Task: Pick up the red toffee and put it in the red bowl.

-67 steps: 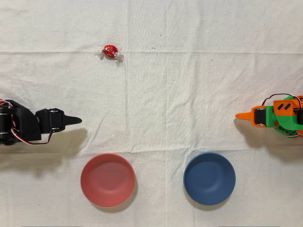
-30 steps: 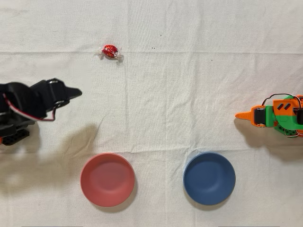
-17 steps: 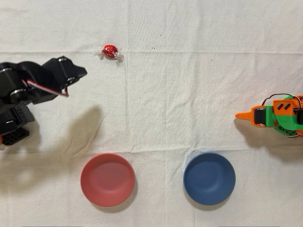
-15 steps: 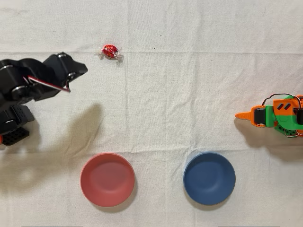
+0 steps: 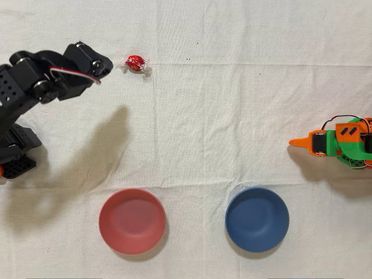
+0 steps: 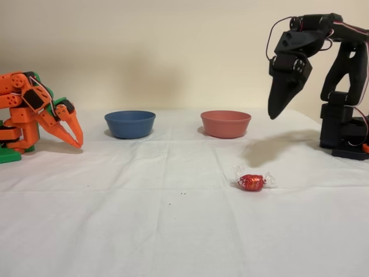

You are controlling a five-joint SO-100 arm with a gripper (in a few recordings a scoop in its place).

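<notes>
Fingers [image 6: 275,109] look pressed together, tips pointing down, nothing held; gripper [image 5: 103,64] hangs high above the cloth, just left of the red toffee [image 5: 135,63] in overhead view. Toffee [image 6: 252,182] lies on the tablecloth [image 5: 232,116] toward its far edge in overhead view, well apart from the red bowl [image 5: 132,220] near the front edge, w/ blue bowl [image 5: 257,219] beside it. Orange arm [image 5: 334,142] idle at right edge. Step in hand, I'd say: approach. To do it well: spread fingers first, centre over the foil ball, not the twisted ends, drop straight down, stop short of snagging cloth, then pinch.
</notes>
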